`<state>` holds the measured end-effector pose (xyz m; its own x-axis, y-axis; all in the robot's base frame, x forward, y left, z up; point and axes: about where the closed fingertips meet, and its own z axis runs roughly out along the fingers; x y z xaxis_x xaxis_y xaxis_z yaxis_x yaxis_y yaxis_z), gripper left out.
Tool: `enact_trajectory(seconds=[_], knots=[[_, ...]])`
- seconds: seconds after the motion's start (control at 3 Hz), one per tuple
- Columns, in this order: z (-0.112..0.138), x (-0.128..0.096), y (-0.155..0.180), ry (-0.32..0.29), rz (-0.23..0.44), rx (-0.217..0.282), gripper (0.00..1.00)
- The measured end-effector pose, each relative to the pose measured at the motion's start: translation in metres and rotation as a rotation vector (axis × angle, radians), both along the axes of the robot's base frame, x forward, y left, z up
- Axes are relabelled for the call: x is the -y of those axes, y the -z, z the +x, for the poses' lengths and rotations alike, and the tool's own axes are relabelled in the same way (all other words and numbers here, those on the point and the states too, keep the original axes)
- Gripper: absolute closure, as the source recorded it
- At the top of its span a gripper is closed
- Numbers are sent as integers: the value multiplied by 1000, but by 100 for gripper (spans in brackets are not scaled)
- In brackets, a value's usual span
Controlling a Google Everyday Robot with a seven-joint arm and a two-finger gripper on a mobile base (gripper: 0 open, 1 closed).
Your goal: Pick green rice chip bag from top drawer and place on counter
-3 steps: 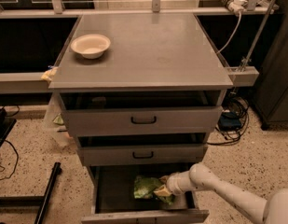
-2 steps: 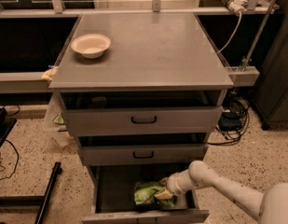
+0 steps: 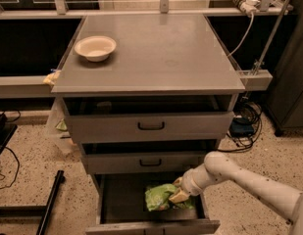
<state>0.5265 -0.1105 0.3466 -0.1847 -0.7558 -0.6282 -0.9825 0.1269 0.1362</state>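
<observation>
The green rice chip bag (image 3: pixel 158 197) is being lifted, crumpled, from the pulled-out bottom drawer (image 3: pixel 151 227) of the grey cabinet. My gripper (image 3: pixel 178 196) reaches into that drawer from the right and grips the bag's right edge. The white arm (image 3: pixel 239 177) comes in from the lower right. The counter (image 3: pixel 161 58) is the cabinet's flat grey top, with a white bowl (image 3: pixel 95 47) at its back left. The top drawer (image 3: pixel 151 126) and the middle drawer (image 3: pixel 150 162) are each open a crack.
Grey side ledges (image 3: pixel 23 86) run left and right of the cabinet. A white cable and power strip (image 3: pixel 245 5) hang at the back right. A clear plastic bag (image 3: pixel 59 127) hangs at the cabinet's left side. A black bar (image 3: pixel 50 202) and cables lie on the floor at the left.
The arm's elbow has risen and shifted slightly left, and the gripper has lifted the bag by its right edge. The bag is coming up out of the bottom drawer.
</observation>
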Motion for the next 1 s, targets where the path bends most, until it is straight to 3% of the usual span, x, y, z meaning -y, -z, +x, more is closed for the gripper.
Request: enact_trajectory(seconds=[0.67, 1.0], knots=[[34, -11, -171, -17, -97, 175, 100], [39, -8, -192, -19, -115, 208, 100]])
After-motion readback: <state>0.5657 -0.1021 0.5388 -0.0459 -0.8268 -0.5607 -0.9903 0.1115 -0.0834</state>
